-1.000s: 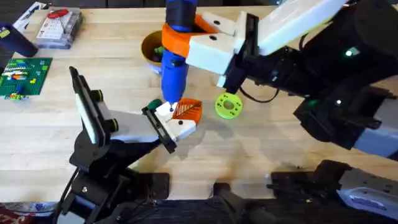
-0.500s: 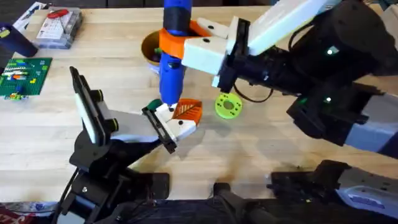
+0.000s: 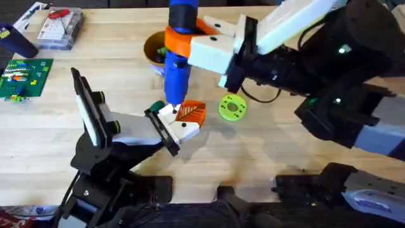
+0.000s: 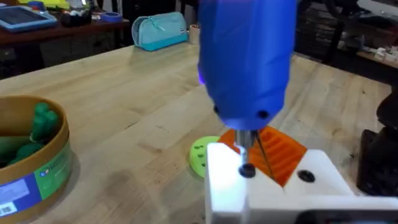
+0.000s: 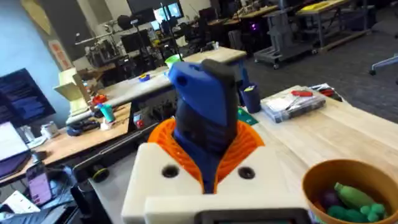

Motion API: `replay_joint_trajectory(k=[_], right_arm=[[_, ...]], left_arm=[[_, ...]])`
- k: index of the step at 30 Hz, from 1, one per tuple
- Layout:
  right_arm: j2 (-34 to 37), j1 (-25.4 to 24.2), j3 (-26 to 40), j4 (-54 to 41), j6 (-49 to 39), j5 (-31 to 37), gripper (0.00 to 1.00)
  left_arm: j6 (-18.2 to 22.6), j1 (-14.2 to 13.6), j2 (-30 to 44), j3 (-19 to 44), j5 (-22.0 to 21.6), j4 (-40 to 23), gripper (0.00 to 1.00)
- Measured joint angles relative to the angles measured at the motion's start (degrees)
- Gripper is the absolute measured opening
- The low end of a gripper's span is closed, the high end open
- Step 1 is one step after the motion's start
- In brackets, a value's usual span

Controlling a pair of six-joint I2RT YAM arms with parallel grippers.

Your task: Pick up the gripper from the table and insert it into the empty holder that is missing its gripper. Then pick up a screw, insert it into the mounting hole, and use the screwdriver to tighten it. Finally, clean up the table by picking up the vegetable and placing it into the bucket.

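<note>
- The left end effector (image 3: 172,121) is a white blocky holder (image 4: 273,193) with a black clamp bar. It sits low over the table, near the middle. It is shut.
- An orange plastic finger with slanted ribs (image 3: 190,113) sits in that holder, on its right side. In the left wrist view the orange finger (image 4: 280,152) stands up just behind the white block.
- A small dark screw (image 4: 247,170) sits on top of the white block, with the thin metal bit right on it.
- The right end effector (image 3: 190,47) is clenched around a blue pen-shaped screwdriver (image 3: 178,57), gripping it with orange ribbed pads (image 5: 249,144). The screwdriver stands upright with its tip pointing down at the holder.
- A round tan-yellow bucket with a green band (image 3: 150,47) stands on the light wooden table (image 3: 266,145) just behind the screwdriver. Green vegetables (image 5: 354,198) lie inside it.
- A lime-green round ring disc (image 3: 232,107) lies flat on the table, just to the right of the orange finger.
</note>
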Motion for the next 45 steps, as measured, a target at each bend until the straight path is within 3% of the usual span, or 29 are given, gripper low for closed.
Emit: replay_joint_trajectory(k=[45], right_arm=[[-0.03, -0.25, 0.31, -2.11, 0.41, -0.73, 0.050]], left_arm=[[-0.15, 0.00, 0.01, 0.00, 0.00, -0.02, 0.010]])
